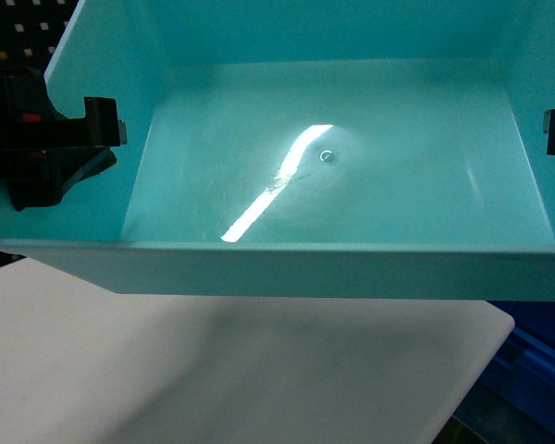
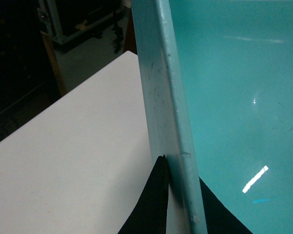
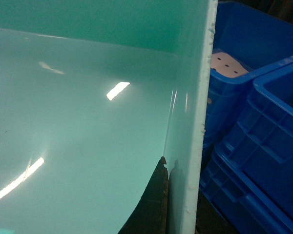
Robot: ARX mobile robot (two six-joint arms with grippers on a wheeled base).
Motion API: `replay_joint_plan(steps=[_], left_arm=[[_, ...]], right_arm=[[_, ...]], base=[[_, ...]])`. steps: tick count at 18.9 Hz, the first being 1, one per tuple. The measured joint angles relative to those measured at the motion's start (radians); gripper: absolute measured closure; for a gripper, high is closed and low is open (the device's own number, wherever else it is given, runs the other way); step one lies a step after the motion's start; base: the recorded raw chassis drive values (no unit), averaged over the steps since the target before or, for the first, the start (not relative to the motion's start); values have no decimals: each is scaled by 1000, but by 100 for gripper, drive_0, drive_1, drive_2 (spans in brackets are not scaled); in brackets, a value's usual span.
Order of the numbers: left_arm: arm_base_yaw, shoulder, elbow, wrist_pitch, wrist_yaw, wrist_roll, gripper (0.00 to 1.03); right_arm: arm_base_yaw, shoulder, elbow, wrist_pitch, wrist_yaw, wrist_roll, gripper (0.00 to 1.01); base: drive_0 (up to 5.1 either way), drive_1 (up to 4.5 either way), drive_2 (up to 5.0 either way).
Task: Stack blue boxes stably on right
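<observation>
While the left gripper point(image 2: 178, 195) pinched the tub's left wall, one black finger point(image 2: 154, 204) lay outside that wall and the other showed inside it, so it was closed on the turquoise tub point(image 1: 351, 157). On the opposite side, the right gripper point(image 3: 173, 204) had a dark finger point(image 3: 151, 204) pressed against the inner face of the right wall; its outer finger was hidden behind the rim, so I cannot tell its state for certain. Between both arms, the tub hung in the air, close under the head camera and filling most of that view, above the white table point(image 1: 213, 370). To the right of the tub stood dark-blue ribbed crates point(image 3: 263, 136), stacked beside the table's edge.
</observation>
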Motion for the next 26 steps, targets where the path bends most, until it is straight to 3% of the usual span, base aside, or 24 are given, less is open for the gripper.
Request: replay_joint_plan(steps=[26], left_arm=[[0,0,0,0,0,1,98]], right_arm=[[0,0,0,0,0,0,99]], base=[[-163,-163,-163]])
